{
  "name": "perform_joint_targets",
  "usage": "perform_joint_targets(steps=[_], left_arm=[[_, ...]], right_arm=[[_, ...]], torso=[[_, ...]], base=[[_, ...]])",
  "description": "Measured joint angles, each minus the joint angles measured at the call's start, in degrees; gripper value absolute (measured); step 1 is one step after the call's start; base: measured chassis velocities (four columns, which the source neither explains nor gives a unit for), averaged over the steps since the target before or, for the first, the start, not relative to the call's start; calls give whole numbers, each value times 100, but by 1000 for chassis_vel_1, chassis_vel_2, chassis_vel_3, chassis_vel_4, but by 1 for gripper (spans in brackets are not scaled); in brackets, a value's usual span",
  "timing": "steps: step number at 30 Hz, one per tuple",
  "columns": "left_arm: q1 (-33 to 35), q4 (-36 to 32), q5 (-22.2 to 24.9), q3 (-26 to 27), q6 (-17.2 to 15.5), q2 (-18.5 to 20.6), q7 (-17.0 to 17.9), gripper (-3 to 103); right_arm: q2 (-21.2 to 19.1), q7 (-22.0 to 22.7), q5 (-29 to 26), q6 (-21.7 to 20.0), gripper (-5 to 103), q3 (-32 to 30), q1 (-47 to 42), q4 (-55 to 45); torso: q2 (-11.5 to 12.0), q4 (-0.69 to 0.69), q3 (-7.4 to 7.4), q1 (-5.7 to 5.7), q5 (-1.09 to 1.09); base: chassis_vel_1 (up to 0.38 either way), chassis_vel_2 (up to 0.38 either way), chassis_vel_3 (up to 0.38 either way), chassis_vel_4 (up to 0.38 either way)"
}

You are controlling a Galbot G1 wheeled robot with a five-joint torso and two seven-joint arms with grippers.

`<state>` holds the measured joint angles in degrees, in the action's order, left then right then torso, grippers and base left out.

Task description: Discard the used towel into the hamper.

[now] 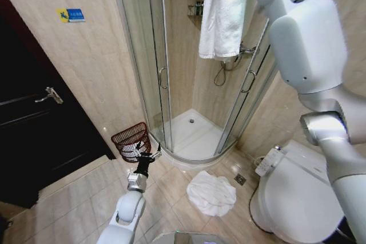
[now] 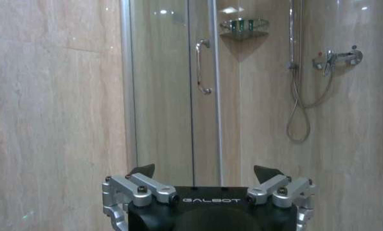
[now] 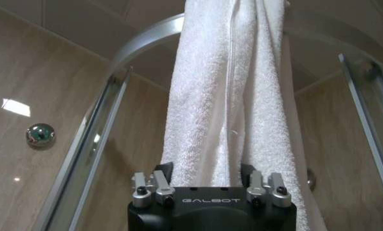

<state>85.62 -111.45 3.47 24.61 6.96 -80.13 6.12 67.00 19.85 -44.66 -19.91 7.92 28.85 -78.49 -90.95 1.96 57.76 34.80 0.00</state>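
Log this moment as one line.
right gripper: closing on hanging towel | left gripper: open, low by hamper | second towel: on floor

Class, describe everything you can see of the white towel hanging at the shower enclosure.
The hanging towel is white terry cloth with a looped, nubbly surface, draped in long vertical folds from the top of the glass shower enclosure. Its lower edge hangs free, level with the shower fittings behind it. The right hand is raised to it, fingers either side of the bunched folds, still closing on the cloth. It looks dry and clean. A second white towel lies crumpled on the floor tiles, apart from it.
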Motion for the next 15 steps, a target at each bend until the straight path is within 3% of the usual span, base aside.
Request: perform_joint_targets(steps=[7,9,10,13,15], left_arm=[[-61,34,38,1,12,37,-20,100],[-71,44,39,-1,12,40,-26,100],[-79,55,40,-4,12,40,-38,100],[-87,77,42,-7,18,40,-49,100],[-89,87,43,-8,22,39,-51,100]], right_arm=[[23,34,52,-8,45,-39,-95,20],[19,49,56,-9,45,-45,-147,-3],[17,74,58,-9,37,-54,-216,-40],[25,110,72,-8,29,-95,-376,-112],[30,115,88,-8,29,-111,-428,-128]], torso=[[1,0,-1,0,0],[1,0,-1,0,0],[1,0,-1,-1,0],[1,0,-1,-1,1],[2,0,-1,-1,1]], base=[[0,0,0,0],[0,0,0,0],[0,0,0,0],[0,0,0,0],[0,0,0,0]])
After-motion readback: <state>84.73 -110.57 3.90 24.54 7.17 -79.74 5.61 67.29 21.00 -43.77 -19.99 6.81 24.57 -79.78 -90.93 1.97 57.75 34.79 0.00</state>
